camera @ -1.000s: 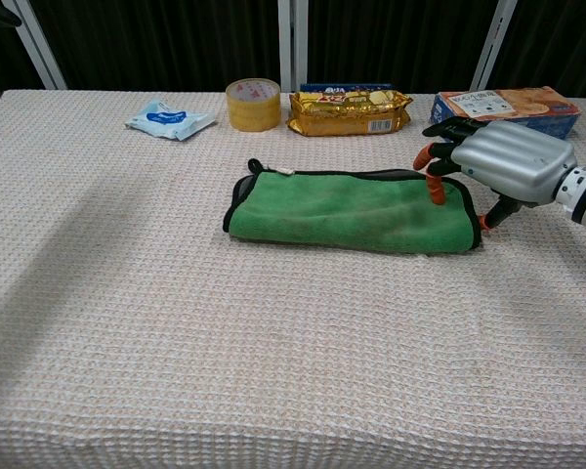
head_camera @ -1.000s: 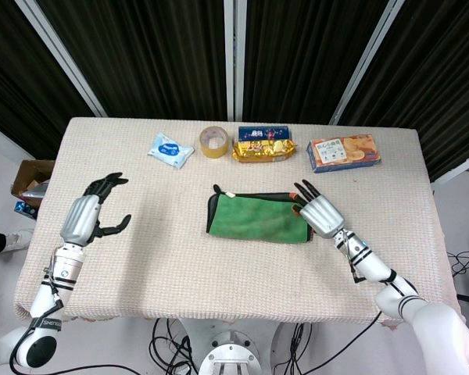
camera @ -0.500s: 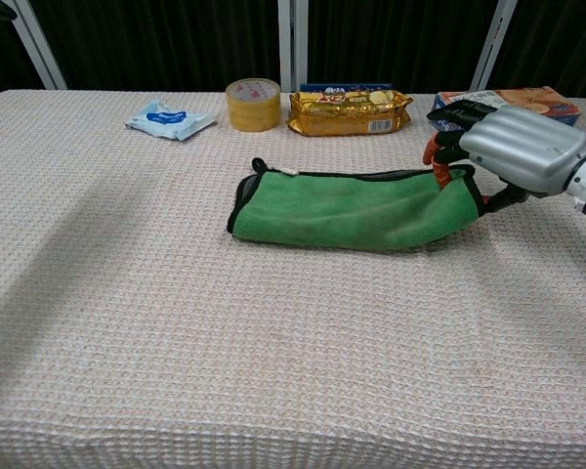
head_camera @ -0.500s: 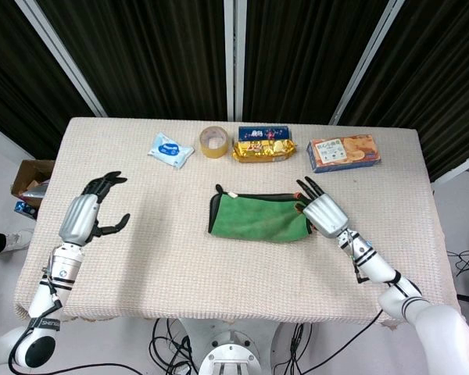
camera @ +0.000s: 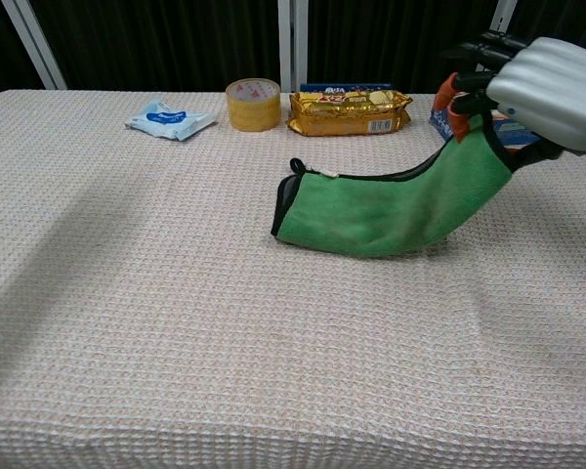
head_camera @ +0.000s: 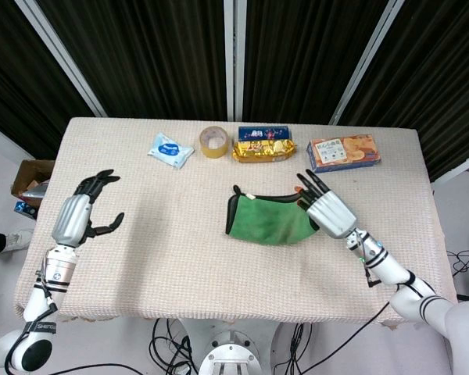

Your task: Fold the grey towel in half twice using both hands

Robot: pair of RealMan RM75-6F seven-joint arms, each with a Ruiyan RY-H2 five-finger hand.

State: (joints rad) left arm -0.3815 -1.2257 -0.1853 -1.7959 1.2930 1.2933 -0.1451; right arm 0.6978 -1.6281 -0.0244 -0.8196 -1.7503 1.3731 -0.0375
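Note:
The towel is green with a dark edge, folded to a long strip right of the table's middle. My right hand grips its right end and holds that end lifted off the table; the left end still lies on the cloth. My left hand hovers over the table's left side, far from the towel, fingers apart and holding nothing. The chest view does not show the left hand.
Along the far edge lie a blue-white packet, a roll of tape, a yellow snack pack and an orange biscuit box. A cardboard box sits on the floor to the left.
My right hand closed on the towel's right end and raised it, dragging the whole towel to the right. My left hand barely moved.

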